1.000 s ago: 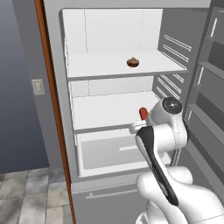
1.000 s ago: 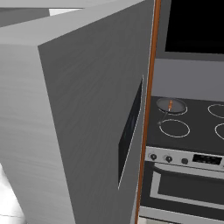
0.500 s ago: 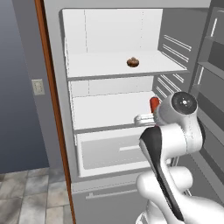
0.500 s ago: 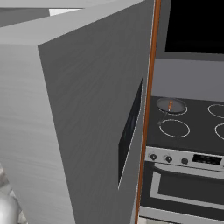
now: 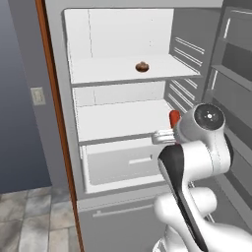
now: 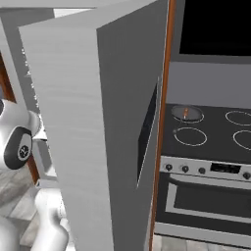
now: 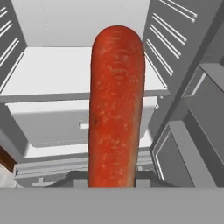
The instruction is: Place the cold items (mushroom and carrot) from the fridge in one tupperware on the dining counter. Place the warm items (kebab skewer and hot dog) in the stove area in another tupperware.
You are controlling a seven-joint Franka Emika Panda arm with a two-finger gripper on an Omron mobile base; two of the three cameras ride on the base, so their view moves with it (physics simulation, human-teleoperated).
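The gripper (image 5: pixel 170 129) pinches the carrot (image 7: pixel 116 105), which stands upright between its fingers before the open fridge (image 5: pixel 123 86); the mushroom (image 5: pixel 142 67) rests on the upper shelf's right half.

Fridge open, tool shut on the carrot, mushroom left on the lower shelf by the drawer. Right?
Not quite. The mushroom sits on the upper shelf of the fridge, as the left base view shows. The rest holds: the tool is shut on the carrot.
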